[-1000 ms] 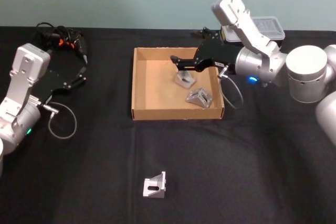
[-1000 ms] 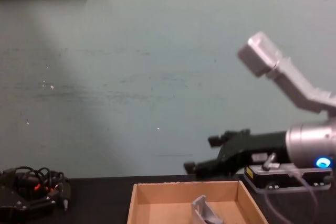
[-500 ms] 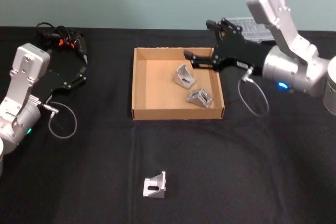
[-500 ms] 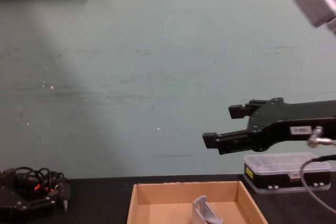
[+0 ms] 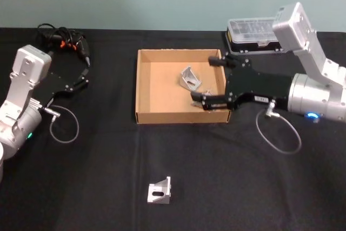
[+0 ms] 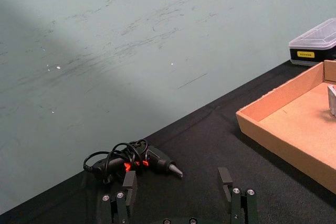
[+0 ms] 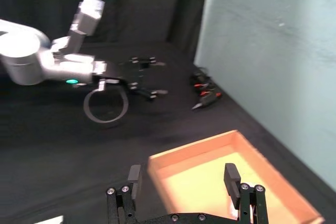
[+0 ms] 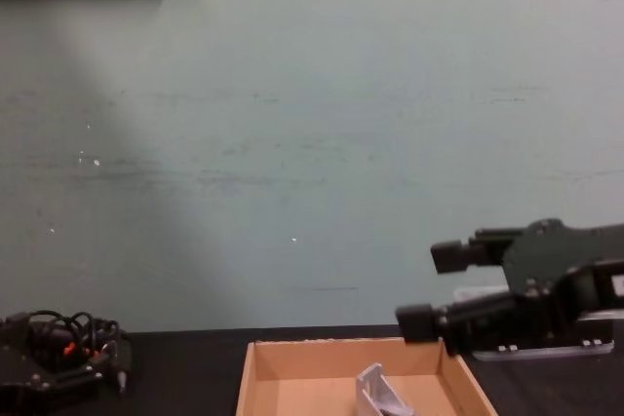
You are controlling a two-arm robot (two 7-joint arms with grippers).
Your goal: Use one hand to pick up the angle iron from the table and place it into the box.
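The right tool (image 5: 204,80) has drawn back toward the robot since a second ago. Then it hung over the middle of the box (image 5: 145,87), right above a bracket; half a second ago it was at the box's far right corner. Now it sits over the box's right wall, close to the near right corner. Its two fingers are spread wide with nothing between them, as the right wrist view (image 7: 182,177) also shows, with the box (image 7: 185,152) below. From the chest the right tool (image 8: 434,287) shows above the box's right end (image 8: 341,344), lower than before.

One angle iron (image 5: 159,191) stays where it was, on the table (image 5: 254,187) well in front of the box, apart from both tools. It rests with a slotted face turned toward the robot. Its long axis runs roughly parallel to the box's front wall, and its taller edge is on the end nearer the box's right side.

A second angle iron (image 5: 190,78) lies inside the box, right of the middle, askew to the walls, unmoved over the last half second. From the chest it (image 8: 375,387) stands up from the floor of the box. A third angle iron (image 5: 207,91), nearer the box's near right corner, is now mostly hidden behind the right tool.

The left tool (image 5: 86,75) is parked well left of the box, fingers apart and empty (image 6: 177,182), near a cable tangle (image 5: 62,40). A black case (image 5: 254,35) sits just behind the box's far right corner.
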